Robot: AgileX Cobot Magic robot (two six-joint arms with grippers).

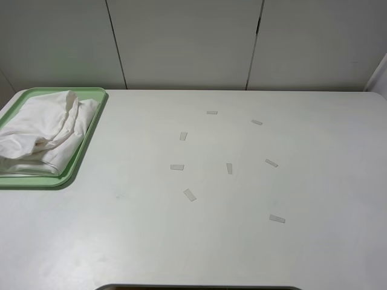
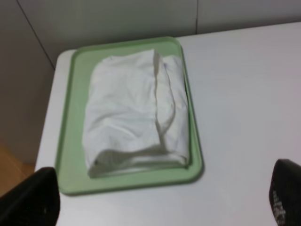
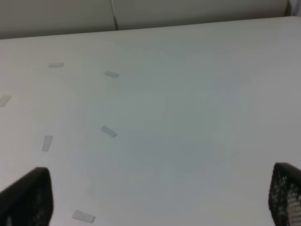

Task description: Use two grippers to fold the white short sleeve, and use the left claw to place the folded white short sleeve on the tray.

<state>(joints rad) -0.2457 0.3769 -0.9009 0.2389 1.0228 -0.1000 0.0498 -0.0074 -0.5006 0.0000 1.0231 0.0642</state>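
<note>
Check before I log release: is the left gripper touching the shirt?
Apart. The left wrist view shows the left gripper open, bare table between its fingertips and the tray holding the white short sleeve.

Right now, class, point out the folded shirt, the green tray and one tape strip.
shirt (image 2: 127, 113), left wrist view, middle of the top fold.
tray (image 2: 66, 141), left wrist view, bare floor beside the shirt.
tape strip (image 1: 190, 194), high view, its centre.

White table (image 1: 242, 241): tray (image 1: 91, 130), tape strips (image 1: 189, 194).
</note>
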